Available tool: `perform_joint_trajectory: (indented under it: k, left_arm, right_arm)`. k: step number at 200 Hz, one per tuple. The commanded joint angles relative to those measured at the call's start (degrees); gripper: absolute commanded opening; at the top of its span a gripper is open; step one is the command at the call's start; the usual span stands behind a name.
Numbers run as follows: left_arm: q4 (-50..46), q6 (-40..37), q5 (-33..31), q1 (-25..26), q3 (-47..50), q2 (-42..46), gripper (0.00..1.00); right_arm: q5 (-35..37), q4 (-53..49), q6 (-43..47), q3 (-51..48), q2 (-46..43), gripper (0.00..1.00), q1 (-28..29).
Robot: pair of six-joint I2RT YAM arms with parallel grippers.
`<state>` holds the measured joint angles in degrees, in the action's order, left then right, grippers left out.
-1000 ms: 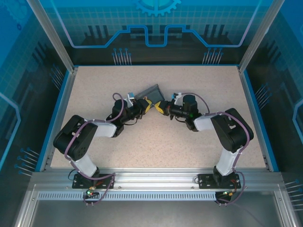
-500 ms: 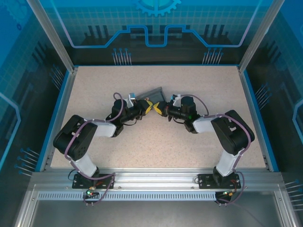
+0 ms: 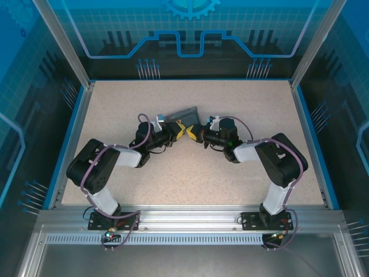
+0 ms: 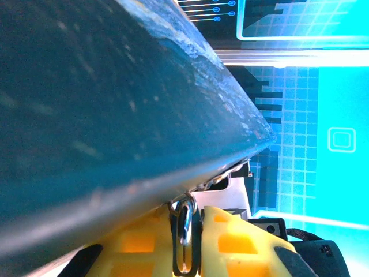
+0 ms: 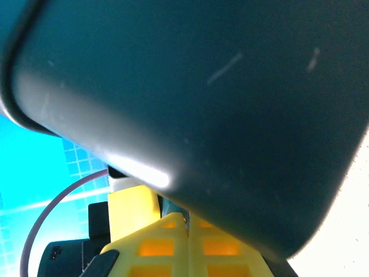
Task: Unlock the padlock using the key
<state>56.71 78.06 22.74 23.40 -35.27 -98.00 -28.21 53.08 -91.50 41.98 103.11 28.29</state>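
Jaws of the left gripper (image 4: 185, 251) are clamped on the padlock (image 4: 185, 222), its silvery shackle poking up between the yellow fingers (image 4: 138, 245), just under the tilted dark tin (image 4: 115, 104). Those of the right gripper (image 5: 188, 239) are pressed together; whether they pinch the key cannot be told. Both grippers meet tip to tip over the tabletop (image 3: 173, 173).

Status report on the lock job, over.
Left claw shut on a small metal loop; which task piece, unclear. Right claw shut. Claws tip to tip; tin close against both.
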Motion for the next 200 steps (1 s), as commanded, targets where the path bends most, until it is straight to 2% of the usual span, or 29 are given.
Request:
perform_joint_trajectory:
  k: [1,19,42,77,95,111,135,146,161,176,200]
  left_arm:
    - [3.01,0.79,5.54,1.35,0.59,0.32,0.0]
    - [1.59,0.87,4.36,1.12,0.6,0.1,0.0]
    - [-0.75,0.18,3.98,0.99,-0.12,-0.43,0.0]
    - [-1.93,0.36,3.76,0.86,-1.33,-1.58,0.0]
    - [-2.95,0.03,3.61,0.86,-1.98,-1.85,0.0]
    - [-3.81,-0.37,3.75,0.86,-2.42,-1.61,0.0]
    - [-6.81,-1.7,3.67,0.85,-2.88,-0.69,0.0]
    - [-8.37,-2.38,3.86,0.86,-3.11,-0.3,0.0]
    - [-11.07,-3.16,3.98,0.83,-3.75,0.21,0.0]
    - [-12.37,-3.39,4.01,0.85,-4.17,0.65,0.0]
    - [-16.37,-4.14,4.04,0.86,-5.32,1.72,0.0]
  right_arm:
    - [-0.75,-0.3,2.28,3.04,0.75,0.14,2.08]
    - [-0.86,-2.42,4.05,3.14,-0.76,0.3,1.58]
    - [-1.01,-7.4,6.87,3.09,-3.11,0.58,1.07]
    - [-2.5,-12.98,10.82,1.31,-6.98,0.82,0.31]
    - [-2.97,-15.99,13.55,-0.02,-10.5,0.85,-0.54]
    - [-2.95,-22.78,18.97,0.19,-15.18,0.85,-1.34]
    - [-0.49,-48.07,36.68,7.38,-22.09,0.83,-1.71]
    - [2.95,-59.95,46.35,13.13,-23.54,0.82,-1.11]
    - [8.29,-70.27,57.89,18.06,-24.29,0.76,-0.09]
    - [14.51,-76.11,66.87,20.88,-24.21,0.7,1.5]
    - [20.16,-77.57,76.85,21.53,-24.24,0.56,3.8]
